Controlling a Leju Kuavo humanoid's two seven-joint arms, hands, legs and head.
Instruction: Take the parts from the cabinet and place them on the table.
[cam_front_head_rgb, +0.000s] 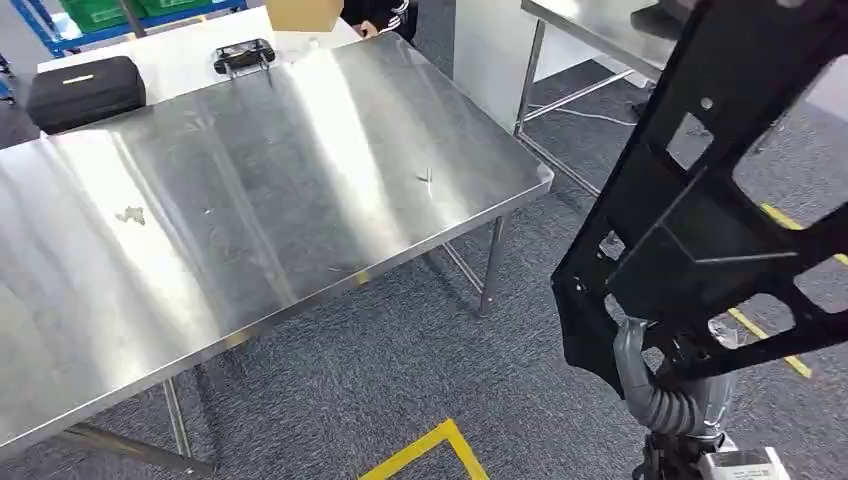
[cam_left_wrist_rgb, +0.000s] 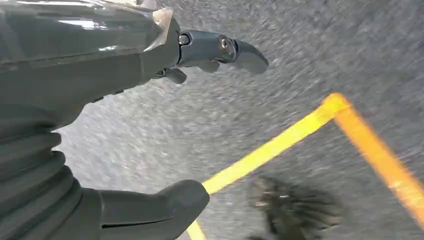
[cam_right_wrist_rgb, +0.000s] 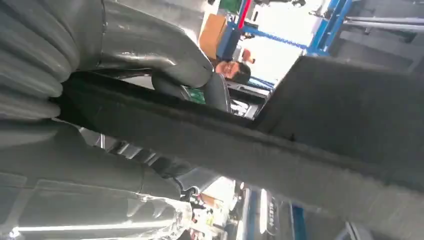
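A large black plastic panel (cam_front_head_rgb: 700, 210) with cut-out openings stands upright at the right of the head view, held by its lower edge in my right hand (cam_front_head_rgb: 672, 388). The right wrist view shows the thumb and fingers (cam_right_wrist_rgb: 165, 55) wrapped around the panel's black rim (cam_right_wrist_rgb: 225, 135). The panel hangs over the carpet, to the right of the steel table (cam_front_head_rgb: 250, 210) and apart from it. My left hand (cam_left_wrist_rgb: 150, 125) hangs over the floor with thumb and fingers apart, holding nothing.
On a white table beyond the steel table lie a black case (cam_front_head_rgb: 85, 90) and a small black part (cam_front_head_rgb: 243, 55). A second steel table (cam_front_head_rgb: 590, 30) stands behind at the right. Yellow tape (cam_front_head_rgb: 430, 450) marks the grey carpet. A person (cam_right_wrist_rgb: 232, 72) sits beyond the table.
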